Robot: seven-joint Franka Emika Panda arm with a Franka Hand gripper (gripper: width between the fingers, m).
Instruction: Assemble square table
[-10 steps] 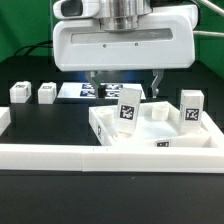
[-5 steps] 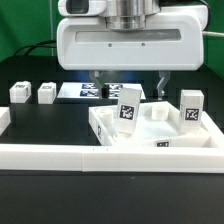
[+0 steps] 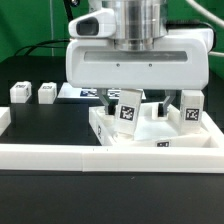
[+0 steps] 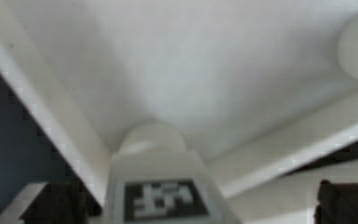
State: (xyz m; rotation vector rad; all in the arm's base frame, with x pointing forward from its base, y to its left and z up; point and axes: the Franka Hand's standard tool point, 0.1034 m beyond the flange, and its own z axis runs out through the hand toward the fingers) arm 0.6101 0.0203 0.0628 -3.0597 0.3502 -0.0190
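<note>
though two leg blocks (image 3: 127, 110) stand on the square top (image 3: 112, 133), two loose legs (image 3: 19, 92) wait apart; the gripper (image 3: 133, 98) hangs spread over one.

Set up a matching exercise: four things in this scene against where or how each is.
1 tool
2 top
3 marker board
4 leftmost leg

A flat sheet with tags
B open, over the top
C small block on the black table
D has a standing leg in it

Pairs: 1-B, 2-D, 3-A, 4-C
</note>
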